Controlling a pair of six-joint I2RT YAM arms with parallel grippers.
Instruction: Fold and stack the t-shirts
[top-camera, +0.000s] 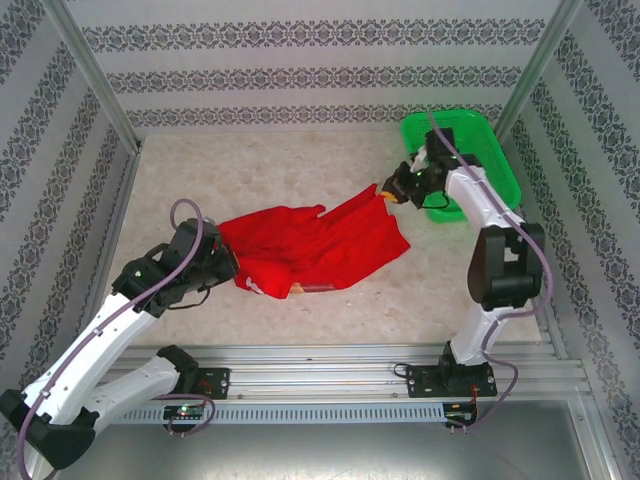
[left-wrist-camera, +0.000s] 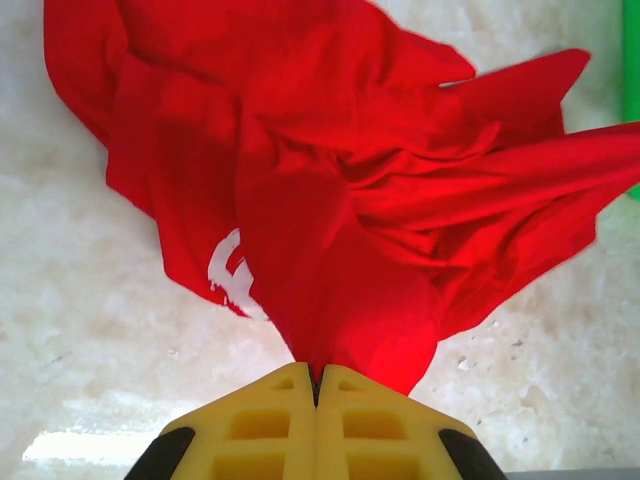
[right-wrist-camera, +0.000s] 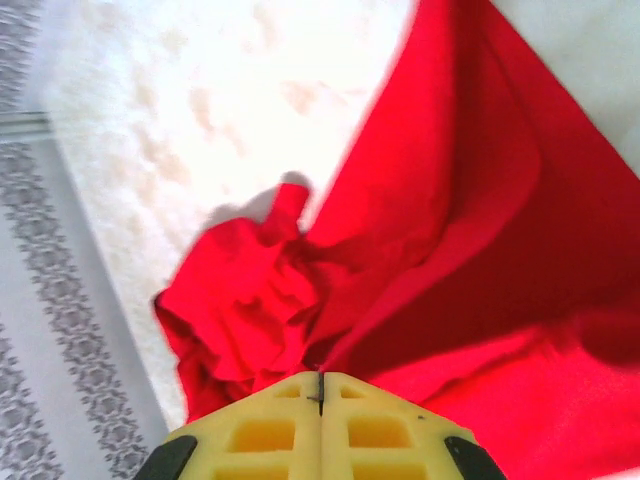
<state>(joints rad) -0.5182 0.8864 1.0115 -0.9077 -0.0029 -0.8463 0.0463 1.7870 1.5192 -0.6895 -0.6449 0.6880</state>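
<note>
**Shirt pinched at both ends, strung between the two arms**

Layout comes from the overhead camera. One bright red t-shirt (top-camera: 315, 245) lies crumpled near the middle of the pale marbled table (top-camera: 200, 170). It runs on a diagonal from the left gripper (top-camera: 232, 268) at its near left edge to the right gripper (top-camera: 385, 192) at its far right corner. There the cloth is drawn up into a point. A green mesh basket (top-camera: 480, 130) sits at the table's far right corner, just behind the right arm and apart from the shirt.

The wrist cameras show the grips, which the overhead picture leaves too small to judge. On the left wrist, the yellow fingers (left-wrist-camera: 260, 425) meet with no gap, and a narrow fold of red cloth is nipped between their tips. On the right wrist, the fingers (right-wrist-camera: 265, 435) are likewise pressed together on a gathered bunch of fabric.

The left wrist view also shows a scrap of white lettering (left-wrist-camera: 232, 275) peeping from under a fold. The rest of the cloth there is plain red, heavily creased and bunched toward the middle. From the right wrist, one broad smooth panel fans away from the grip, and a ruffled clump hangs beside it
</note>
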